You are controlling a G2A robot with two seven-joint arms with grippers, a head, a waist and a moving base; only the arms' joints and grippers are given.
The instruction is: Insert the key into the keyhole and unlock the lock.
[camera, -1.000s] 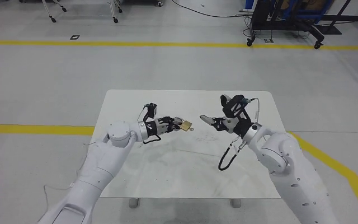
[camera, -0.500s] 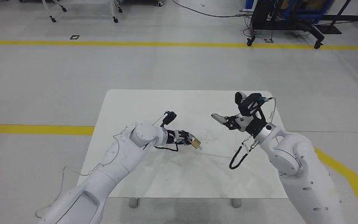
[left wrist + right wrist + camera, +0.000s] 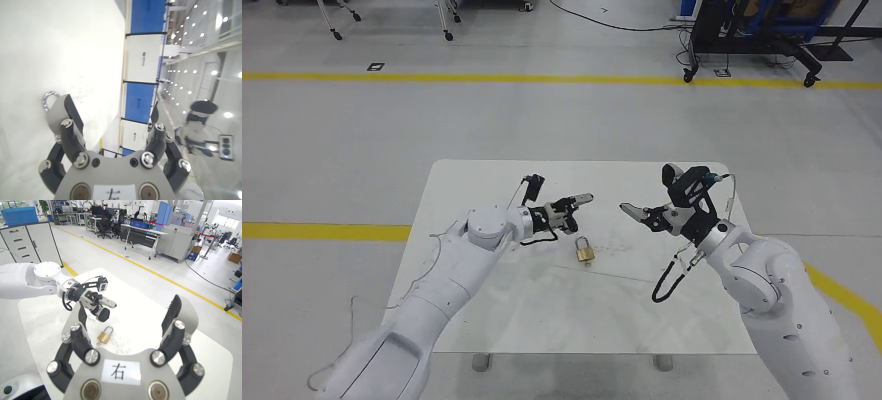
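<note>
A brass padlock (image 3: 584, 250) with a silver shackle lies flat on the white table (image 3: 502, 320), near its middle. In the right wrist view the padlock (image 3: 104, 337) has a small silver key (image 3: 98, 344) at its bottom end. My left gripper (image 3: 577, 210) hovers open just above and behind the padlock, nothing between its fingers. In the left wrist view my left gripper (image 3: 111, 106) is open and the padlock's shackle (image 3: 48, 98) peeks out past one finger. My right gripper (image 3: 637, 213) stands open and empty to the padlock's right; the right wrist view shows my left gripper above it.
The table's (image 3: 208, 351) right edge runs close behind the right arm. Beyond the table, yellow floor lines (image 3: 542, 78) cross the grey floor, and wheeled stands (image 3: 752, 50) are parked far back.
The left gripper, which held the padlock in the air, brought it down to the table, let it go and drew back open. The right gripper shifted slightly right, then kept still.
</note>
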